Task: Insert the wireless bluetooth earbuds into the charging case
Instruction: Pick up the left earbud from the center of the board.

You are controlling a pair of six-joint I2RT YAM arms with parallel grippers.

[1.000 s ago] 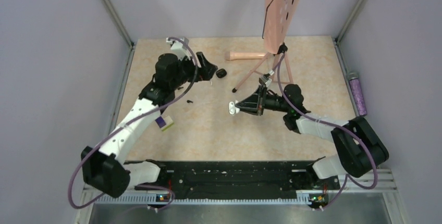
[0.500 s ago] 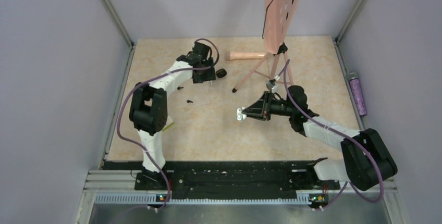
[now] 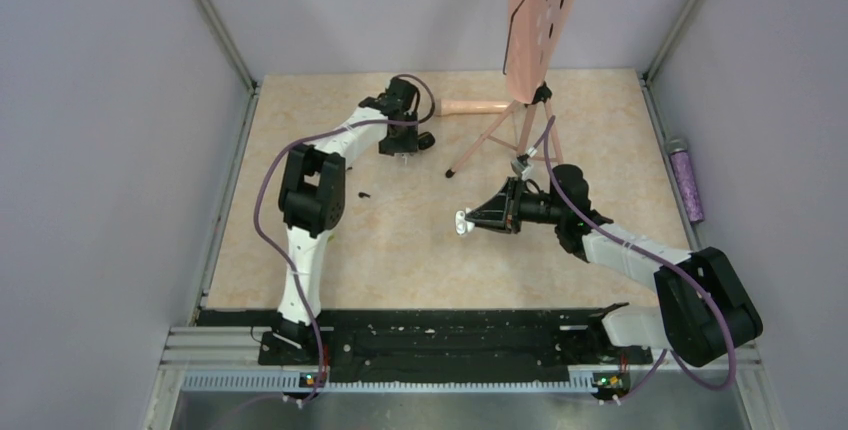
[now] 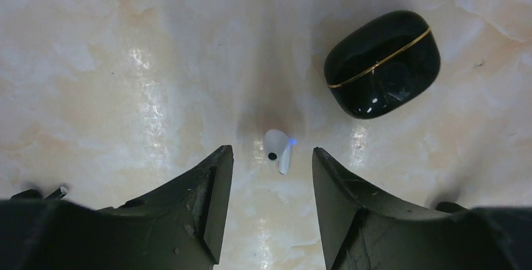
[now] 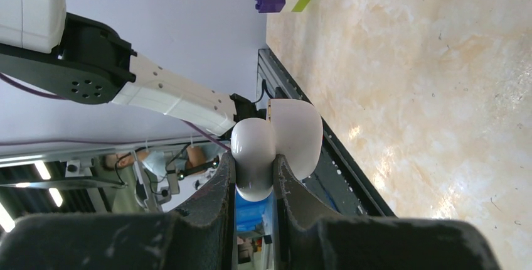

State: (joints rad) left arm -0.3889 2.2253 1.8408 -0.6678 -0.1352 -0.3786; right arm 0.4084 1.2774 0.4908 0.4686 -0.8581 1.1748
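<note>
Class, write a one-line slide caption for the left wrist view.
Left arm's fingers, apart, flank a small white earbud; a glossy black case lies beyond, to the right.

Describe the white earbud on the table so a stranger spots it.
On the beige marbled tabletop, find the left gripper. A tiny white earbud lies between its fingers, apart from a glossy black gold-seamed case; only it is white, lit blue.

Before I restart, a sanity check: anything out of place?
A white earbud lies on the table between the open jaws of the left gripper, beside a closed black case; the right gripper holds the white case sideways.
</note>
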